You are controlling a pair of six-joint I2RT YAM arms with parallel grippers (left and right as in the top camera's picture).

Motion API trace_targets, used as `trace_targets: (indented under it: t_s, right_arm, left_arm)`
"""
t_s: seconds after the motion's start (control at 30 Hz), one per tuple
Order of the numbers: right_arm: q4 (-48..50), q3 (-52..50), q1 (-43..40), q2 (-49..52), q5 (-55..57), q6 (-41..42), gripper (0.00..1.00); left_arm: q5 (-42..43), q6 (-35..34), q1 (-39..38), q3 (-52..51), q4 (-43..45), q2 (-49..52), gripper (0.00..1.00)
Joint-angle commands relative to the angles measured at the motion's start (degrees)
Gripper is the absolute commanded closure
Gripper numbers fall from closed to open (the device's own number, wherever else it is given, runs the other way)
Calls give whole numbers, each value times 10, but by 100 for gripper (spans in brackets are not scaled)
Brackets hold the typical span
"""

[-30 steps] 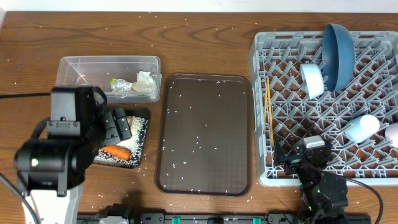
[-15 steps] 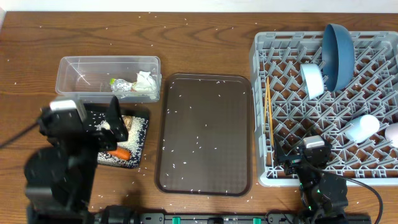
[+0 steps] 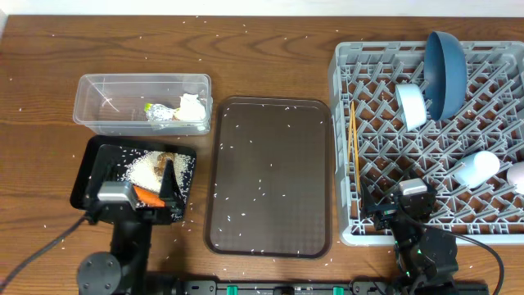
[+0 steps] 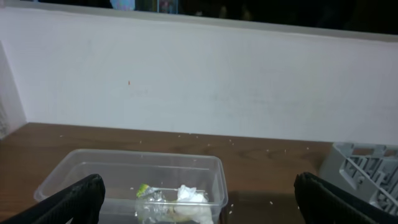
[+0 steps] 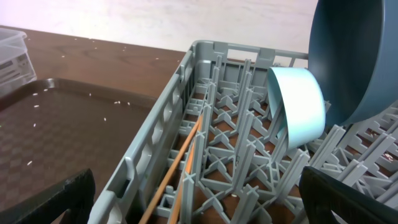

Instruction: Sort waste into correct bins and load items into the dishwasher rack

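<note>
carrot (image 3: 148,196) lies in black tray (image 3: 97,163).

Low tray (image 3: 270,164) between tub (image 3: 143,79) and rack (image 3: 339,139)

Bright, even light falls from above on the tabletop (image 3: 270,57), with short soft shadows and small glints on the clear tub (image 3: 106,105). The left wrist view is dim and grainy (its wall (image 4: 199,81) flat grey); the right is brighter, washed out on top; tool fingers (image 4: 78,196) in both are dark blurs
</note>
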Motion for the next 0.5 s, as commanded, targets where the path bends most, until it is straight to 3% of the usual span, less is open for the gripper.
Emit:
trace_targets:
  t_s: [0.0,0.47]
  right_arm:
    - [0,-2,-5,-4,-1,-9,1]
    - [0,-2,-5,-4,0,-9,1]
  left_arm:
    - [10,10,2,-46,13,-49,2]
    - [4,10,2,-199,106,-56,2]
